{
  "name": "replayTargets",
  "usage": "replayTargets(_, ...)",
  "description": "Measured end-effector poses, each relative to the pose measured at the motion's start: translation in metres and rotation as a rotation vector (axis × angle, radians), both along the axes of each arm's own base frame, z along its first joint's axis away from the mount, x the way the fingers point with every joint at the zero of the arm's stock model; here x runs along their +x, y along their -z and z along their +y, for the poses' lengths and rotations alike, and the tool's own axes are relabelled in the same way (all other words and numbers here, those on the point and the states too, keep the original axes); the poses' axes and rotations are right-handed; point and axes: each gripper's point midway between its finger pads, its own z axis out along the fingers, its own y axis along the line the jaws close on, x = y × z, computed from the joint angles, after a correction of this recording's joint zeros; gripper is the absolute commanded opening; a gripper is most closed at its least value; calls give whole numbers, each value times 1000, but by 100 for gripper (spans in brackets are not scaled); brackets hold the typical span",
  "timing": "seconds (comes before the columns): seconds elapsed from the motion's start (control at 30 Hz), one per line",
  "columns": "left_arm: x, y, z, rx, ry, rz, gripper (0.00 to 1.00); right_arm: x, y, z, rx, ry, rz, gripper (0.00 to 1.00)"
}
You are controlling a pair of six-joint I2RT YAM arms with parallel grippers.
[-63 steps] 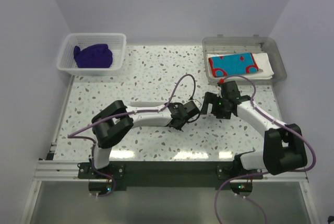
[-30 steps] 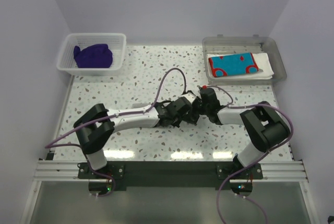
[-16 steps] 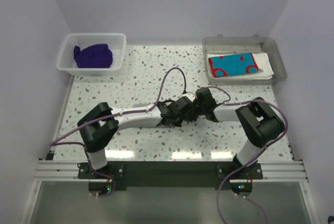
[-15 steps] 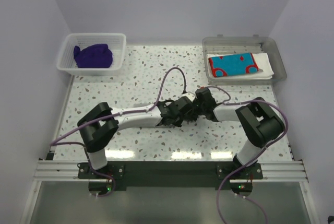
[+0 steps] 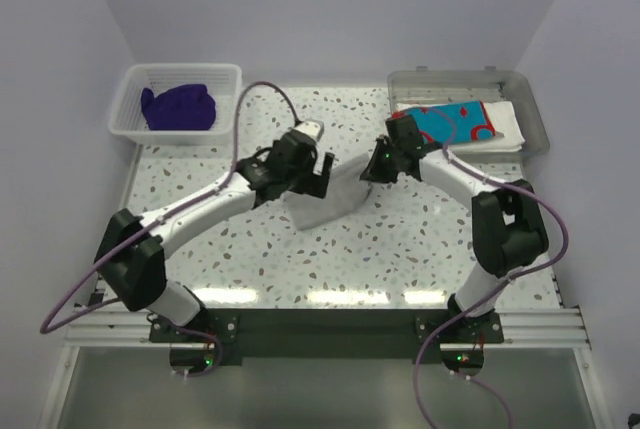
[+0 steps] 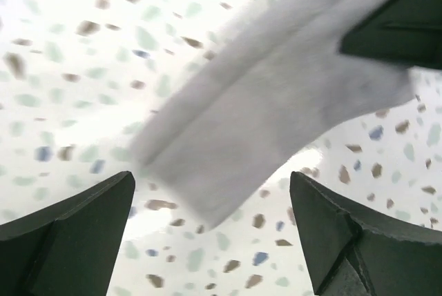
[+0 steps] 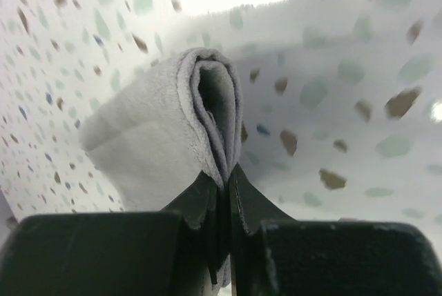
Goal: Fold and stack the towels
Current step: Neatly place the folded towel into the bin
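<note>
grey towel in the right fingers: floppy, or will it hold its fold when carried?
Probably floppy: the grey towel droops away from the right gripper rather than sticking out flat. Likely light, since a pinch on one folded edge holds it. The fold may loosen: its layers gape just past the fingers.

readable text: none for you to log | top view: you get no legible lettering on the white basket [image 5: 231,99] or the clear tray [image 5: 450,76] | wrist views: grey towel [image 6: 276,103] is plain, nothing you can read
</note>
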Motion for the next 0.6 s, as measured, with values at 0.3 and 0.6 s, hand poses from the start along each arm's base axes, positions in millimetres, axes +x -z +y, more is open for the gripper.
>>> replayTargets(0.3, 50, -39, 150, 6, -296, -87, 100, 114, -101, -58, -238, -38, -248, 0)
replayTargets(0.6, 18, 42, 176, 92, -305, 82, 100, 185, -145, -140, -369, 20, -324, 0)
